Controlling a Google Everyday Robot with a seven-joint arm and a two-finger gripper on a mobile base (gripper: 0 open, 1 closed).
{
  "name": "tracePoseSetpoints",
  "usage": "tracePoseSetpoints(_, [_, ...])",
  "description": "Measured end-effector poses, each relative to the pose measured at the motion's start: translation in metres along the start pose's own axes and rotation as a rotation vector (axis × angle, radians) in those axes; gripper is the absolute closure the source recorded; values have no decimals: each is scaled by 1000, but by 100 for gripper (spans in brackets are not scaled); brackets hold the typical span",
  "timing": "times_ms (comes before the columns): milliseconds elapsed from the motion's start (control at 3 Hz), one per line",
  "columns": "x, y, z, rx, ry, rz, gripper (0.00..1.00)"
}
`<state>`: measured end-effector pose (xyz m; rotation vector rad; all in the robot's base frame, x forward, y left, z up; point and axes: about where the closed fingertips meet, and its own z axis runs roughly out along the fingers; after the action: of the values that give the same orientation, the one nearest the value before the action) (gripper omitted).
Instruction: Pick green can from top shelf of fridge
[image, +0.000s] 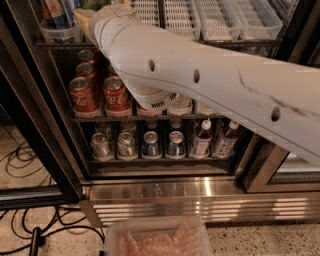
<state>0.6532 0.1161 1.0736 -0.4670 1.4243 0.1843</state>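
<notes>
My white arm (200, 75) reaches up and left into the fridge (150, 192), and its end lies on the top shelf (215, 42) at the upper left. The gripper (89, 17) is at the top edge of the camera view, mostly hidden by the wrist; only a pale yellowish part shows. The green can is nearly hidden: just a dark green patch (95, 4) shows above the arm's end. A blue-and-white tall can (52, 10) stands in a clear tub just left of the gripper. White slotted trays (220, 17) line the shelf to the right.
Red cola cans (117, 92) fill the rack below the arm, on the left. Silver and blue cans (150, 145) and bottles (202, 140) stand on the lowest rack. The dark door frame (40, 125) runs down the left. Cables (30, 225) lie on the floor. A clear plastic container (155, 240) sits at the bottom.
</notes>
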Motion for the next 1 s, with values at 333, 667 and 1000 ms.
tracePoseSetpoints(333, [1, 0, 4, -6, 4, 4, 41])
tracePoseSetpoints(667, [4, 0, 8, -12, 12, 13, 52])
tracePoseSetpoints(1000, [5, 2, 11, -26, 19, 19, 69])
